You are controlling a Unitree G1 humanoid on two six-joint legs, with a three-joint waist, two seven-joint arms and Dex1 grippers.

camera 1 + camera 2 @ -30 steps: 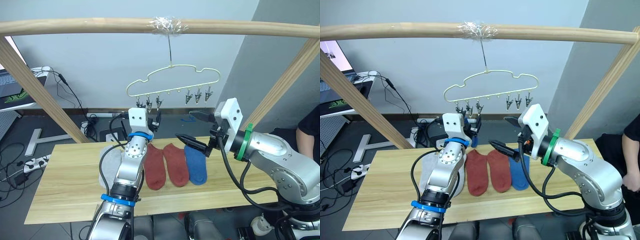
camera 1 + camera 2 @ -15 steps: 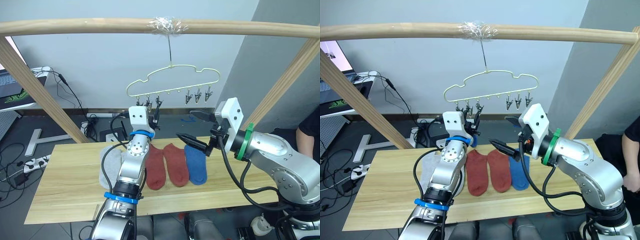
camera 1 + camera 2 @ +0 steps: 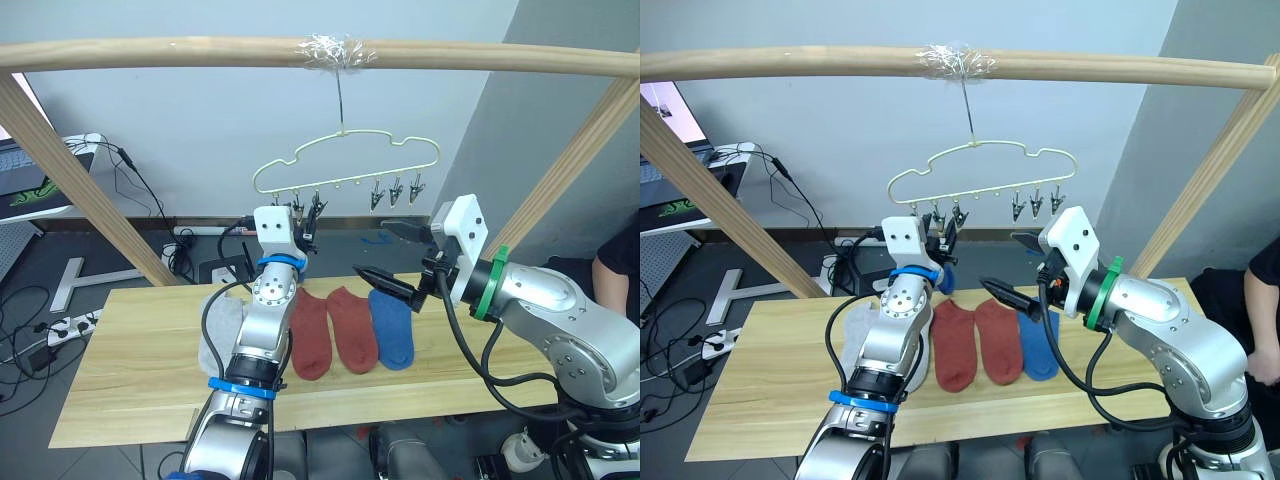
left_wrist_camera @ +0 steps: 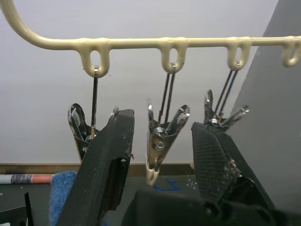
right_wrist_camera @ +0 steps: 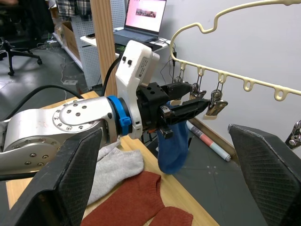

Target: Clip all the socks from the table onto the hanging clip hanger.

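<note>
The pale clip hanger (image 3: pixel 345 160) hangs by its hook from the wooden bar. My left gripper (image 4: pixel 163 120) is raised to the hanger's left clips, open, and one metal clip (image 4: pixel 160 141) hangs between its fingers. A blue sock (image 5: pixel 171 141) dangles just under that gripper; its top is hidden behind a finger, so I cannot tell what holds it. On the table (image 3: pixel 130 360) lie grey socks (image 3: pixel 215 335), two rust red socks (image 3: pixel 310 335) and another blue sock (image 3: pixel 392 330). My right gripper (image 3: pixel 370 250) hovers open and empty above the table's socks.
The round wooden bar (image 3: pixel 200 50) spans overhead, with slanted posts (image 3: pixel 70 170) at both sides. Three more clips (image 3: pixel 397 190) hang at the hanger's right end. A person (image 3: pixel 620 265) sits at the far right. Cables and a laptop stand lie behind the table.
My left gripper has risen a little, closer to the left clips. The right arm and the socks on the table have not moved.
</note>
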